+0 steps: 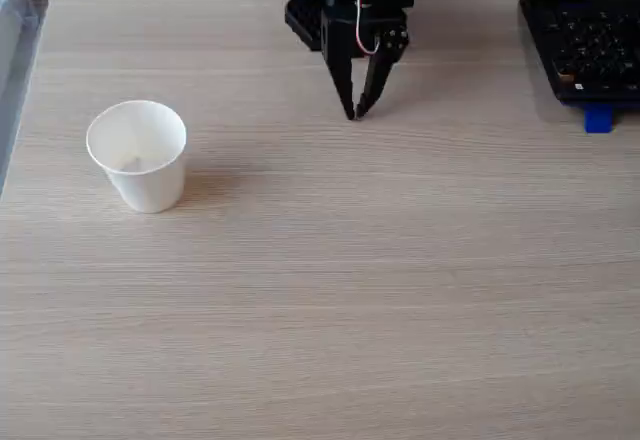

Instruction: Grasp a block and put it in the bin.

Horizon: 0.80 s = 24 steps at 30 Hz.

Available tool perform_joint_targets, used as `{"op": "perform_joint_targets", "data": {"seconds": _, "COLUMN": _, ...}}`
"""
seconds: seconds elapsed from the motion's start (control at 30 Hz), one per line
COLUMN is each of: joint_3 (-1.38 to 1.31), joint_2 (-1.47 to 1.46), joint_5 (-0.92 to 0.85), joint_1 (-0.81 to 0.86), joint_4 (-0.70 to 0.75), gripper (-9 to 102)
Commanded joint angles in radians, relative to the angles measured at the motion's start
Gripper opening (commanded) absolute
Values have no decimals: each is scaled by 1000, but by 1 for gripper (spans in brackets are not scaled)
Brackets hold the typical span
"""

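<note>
The bin [140, 156] is a white paper cup standing upright on the left part of the wooden table in the fixed view. A faint pale shape lies at its bottom, and I cannot tell whether it is the block. No block shows on the tabletop, so it is hidden or out of view. My black gripper [353, 112] hangs at the top centre, pointing down at the table and far to the right of the cup. Its two fingertips meet, so it is shut with nothing between them.
A black keyboard [585, 45] lies at the back right corner, with a small blue rectangular piece [598, 120] just in front of it. The table's left edge [18, 130] runs close beside the cup.
</note>
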Motion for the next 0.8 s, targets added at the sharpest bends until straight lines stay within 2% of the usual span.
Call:
{"op": "perform_joint_targets", "data": {"seconds": 0.0, "joint_3": 14, "joint_2": 6, "joint_5": -3, "joint_1": -3, "joint_4": 6, "gripper": 3}}
{"op": "perform_joint_targets", "data": {"seconds": 0.77, "joint_3": 14, "joint_2": 6, "joint_5": -3, "joint_1": -3, "joint_4": 6, "gripper": 4}}
